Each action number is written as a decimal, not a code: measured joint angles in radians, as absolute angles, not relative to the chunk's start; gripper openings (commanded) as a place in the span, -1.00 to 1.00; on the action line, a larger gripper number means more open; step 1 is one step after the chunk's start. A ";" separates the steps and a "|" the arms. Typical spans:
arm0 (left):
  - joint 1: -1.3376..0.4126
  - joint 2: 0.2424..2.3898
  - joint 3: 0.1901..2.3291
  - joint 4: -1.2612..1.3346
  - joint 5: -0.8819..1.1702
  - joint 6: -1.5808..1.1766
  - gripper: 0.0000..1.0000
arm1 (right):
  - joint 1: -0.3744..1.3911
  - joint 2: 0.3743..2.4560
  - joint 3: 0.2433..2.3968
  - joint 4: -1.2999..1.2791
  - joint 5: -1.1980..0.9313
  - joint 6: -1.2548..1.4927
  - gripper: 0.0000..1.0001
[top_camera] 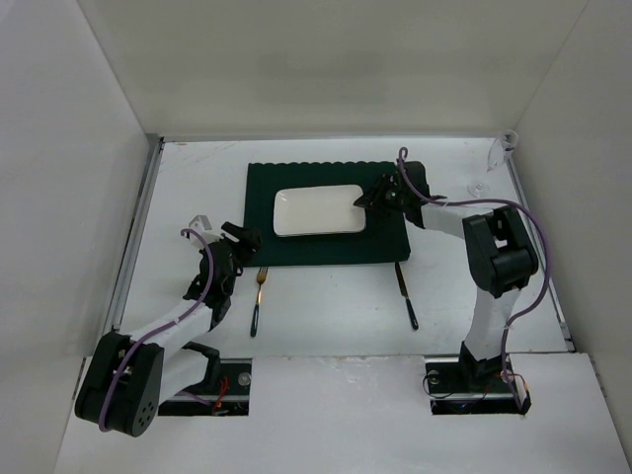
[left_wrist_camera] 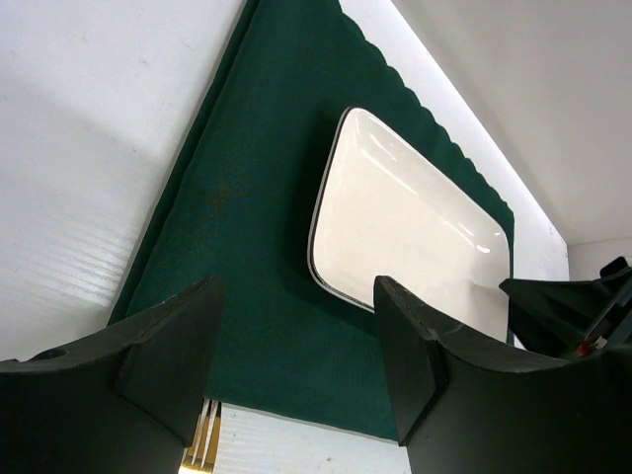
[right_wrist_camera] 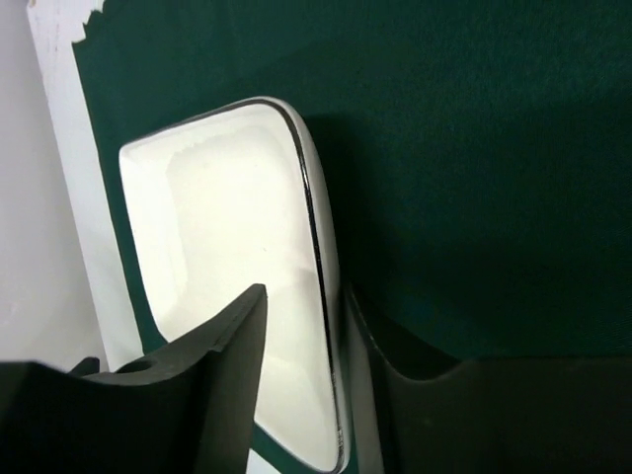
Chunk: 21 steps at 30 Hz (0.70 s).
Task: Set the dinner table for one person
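While a fork point(top_camera: 258, 296) and knife point(top_camera: 407, 296) lie near on the white dinner table point(top_camera: 326, 316), the left gripper point(top_camera: 244, 240) gapes wide by the near-left corner of the green placemat point(top_camera: 296, 252), and farther the right gripper point(top_camera: 367, 197) narrowly straddles the right rim of the rectangular plate point(top_camera: 316, 210), clamped or not unclear.
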<state>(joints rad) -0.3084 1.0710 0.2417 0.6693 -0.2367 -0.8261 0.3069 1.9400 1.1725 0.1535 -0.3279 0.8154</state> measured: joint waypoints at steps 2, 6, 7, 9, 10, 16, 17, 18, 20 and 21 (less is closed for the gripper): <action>-0.308 1.071 0.242 0.669 -0.237 -0.826 0.20 | 0.307 1.940 1.188 0.132 -0.313 0.801 -0.09; -0.311 1.071 0.242 0.669 -0.237 -0.826 0.20 | 0.307 1.940 1.231 0.065 -0.269 0.760 -0.04; -0.312 1.071 0.242 0.669 -0.237 -0.826 0.20 | 0.307 1.940 1.242 0.052 -0.261 0.754 -0.02; -0.313 1.071 0.242 0.669 -0.237 -0.826 0.20 | 0.307 1.940 1.266 0.032 -0.244 0.736 0.05; -0.313 1.071 0.242 0.669 -0.237 -0.826 0.20 | 0.307 1.940 1.273 0.027 -0.232 0.727 0.09; -0.314 1.071 0.242 0.669 -0.237 -0.826 0.19 | 0.307 1.875 1.277 -0.067 -0.121 0.656 0.11; -0.315 1.071 0.242 0.669 -0.237 -0.826 0.16 | 0.307 1.845 1.277 -0.089 -0.095 0.640 -0.03; -0.318 1.071 0.242 0.669 -0.238 -0.826 0.12 | 0.307 1.807 1.277 -0.109 -0.065 0.619 -0.19; -0.328 1.071 0.242 0.669 -0.238 -0.826 -0.05 | 0.307 1.711 1.283 -0.149 0.004 0.583 -0.64; -0.336 1.071 0.242 0.669 -0.238 -0.824 -0.26 | 0.307 1.635 1.305 -0.167 0.052 0.566 -0.74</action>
<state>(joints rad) -0.3363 1.0710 0.2417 0.6693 -0.2382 -0.8238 0.3069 1.6352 1.3052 -0.1673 0.0521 0.5659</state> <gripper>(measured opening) 0.531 0.289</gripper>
